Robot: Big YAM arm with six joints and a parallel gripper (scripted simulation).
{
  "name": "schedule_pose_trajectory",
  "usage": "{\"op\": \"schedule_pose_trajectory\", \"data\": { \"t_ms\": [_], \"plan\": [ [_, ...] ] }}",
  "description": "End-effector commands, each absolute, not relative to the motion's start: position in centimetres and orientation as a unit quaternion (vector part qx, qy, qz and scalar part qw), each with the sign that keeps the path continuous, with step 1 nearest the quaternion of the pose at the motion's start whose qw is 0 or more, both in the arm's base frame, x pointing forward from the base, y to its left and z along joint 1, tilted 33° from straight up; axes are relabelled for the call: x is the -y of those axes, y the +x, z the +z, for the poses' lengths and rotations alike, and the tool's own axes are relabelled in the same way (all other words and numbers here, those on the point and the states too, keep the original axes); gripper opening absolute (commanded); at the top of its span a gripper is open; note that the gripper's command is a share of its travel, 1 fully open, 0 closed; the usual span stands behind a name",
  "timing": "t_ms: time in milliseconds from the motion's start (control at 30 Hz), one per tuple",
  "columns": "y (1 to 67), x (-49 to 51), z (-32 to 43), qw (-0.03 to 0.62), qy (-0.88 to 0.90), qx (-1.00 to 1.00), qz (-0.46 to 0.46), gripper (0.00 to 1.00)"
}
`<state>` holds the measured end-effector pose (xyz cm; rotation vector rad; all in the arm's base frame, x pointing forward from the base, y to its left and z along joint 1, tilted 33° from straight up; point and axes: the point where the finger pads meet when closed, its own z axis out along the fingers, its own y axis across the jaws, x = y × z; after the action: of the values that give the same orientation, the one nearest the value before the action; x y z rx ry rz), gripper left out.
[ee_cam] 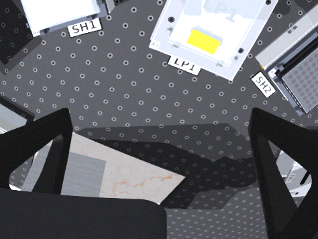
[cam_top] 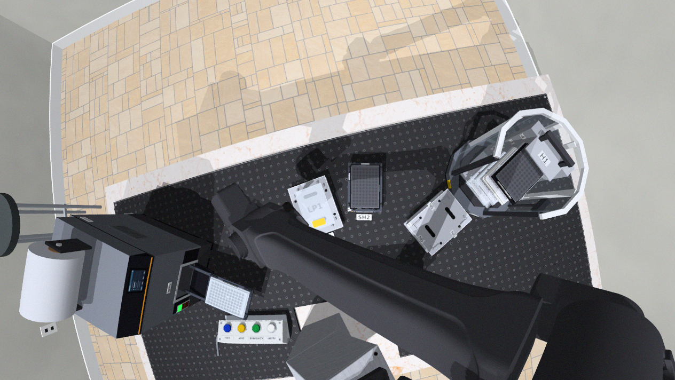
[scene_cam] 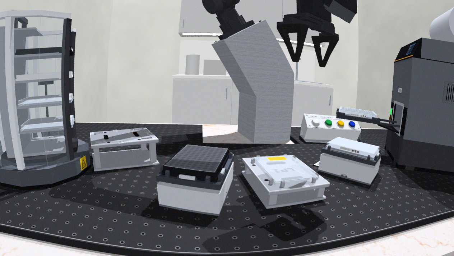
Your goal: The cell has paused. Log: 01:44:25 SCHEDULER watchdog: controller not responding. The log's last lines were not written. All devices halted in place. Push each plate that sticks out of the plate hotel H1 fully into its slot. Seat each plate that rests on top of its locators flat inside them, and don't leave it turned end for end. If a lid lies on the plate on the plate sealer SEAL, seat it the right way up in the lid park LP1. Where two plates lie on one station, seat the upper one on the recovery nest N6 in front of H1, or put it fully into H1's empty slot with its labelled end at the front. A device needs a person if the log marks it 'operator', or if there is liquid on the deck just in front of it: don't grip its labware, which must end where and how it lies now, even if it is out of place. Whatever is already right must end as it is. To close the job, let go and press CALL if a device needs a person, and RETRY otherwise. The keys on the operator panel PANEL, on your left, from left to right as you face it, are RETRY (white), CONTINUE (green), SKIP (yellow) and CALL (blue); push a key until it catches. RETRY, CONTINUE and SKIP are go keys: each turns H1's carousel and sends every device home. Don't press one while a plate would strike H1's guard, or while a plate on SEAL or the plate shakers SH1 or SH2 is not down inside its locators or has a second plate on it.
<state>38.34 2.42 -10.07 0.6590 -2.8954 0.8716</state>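
My gripper [scene_cam: 313, 47] is open and empty, high above the deck between the lid park and shaker SH1; its fingers also frame the wrist view [ee_cam: 161, 157]. Lid park LP1 [scene_cam: 286, 171] carries a clear lid with a yellow mark [ee_cam: 204, 41]. Shaker SH1 holds a white plate labelled M60 [scene_cam: 352, 149]. Shaker SH2 holds a dark plate [scene_cam: 197, 160]; I cannot tell if it sits down inside its locators. A white plate M09 [scene_cam: 357, 112] lies on the sealer's tray, with no lid on it. The panel [scene_cam: 332, 125] shows white, green, yellow and blue keys.
Plate hotel H1 [scene_cam: 35, 95] stands at the far left with a dark plate [cam_top: 517, 175] on an upper shelf. The recovery nest N6 [scene_cam: 123, 143] in front of it is bare. The sealer body [scene_cam: 422, 104] stands at the right. My arm's grey base block [scene_cam: 263, 82] rises behind LP1.
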Motion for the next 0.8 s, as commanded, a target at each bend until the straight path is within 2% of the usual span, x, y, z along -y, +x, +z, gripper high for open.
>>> {"op": "schedule_pose_trajectory", "data": {
  "t_ms": [0,300,333,467,767],
  "plan": [
    [37.3,-4.2,-11.2,0.023,0.218,0.934,0.281,1.0],
    [36.1,-5.7,-12.3,0.024,0.219,0.934,0.281,1.0],
    [37.6,-6.7,-11.5,0.003,0.213,0.937,0.278,1.0],
    [35.9,-7.2,-13.0,0.018,0.217,0.935,0.28,1.0],
    [35.2,-9.8,-14.3,0.01,0.215,0.936,0.278,1.0]
  ]
}}
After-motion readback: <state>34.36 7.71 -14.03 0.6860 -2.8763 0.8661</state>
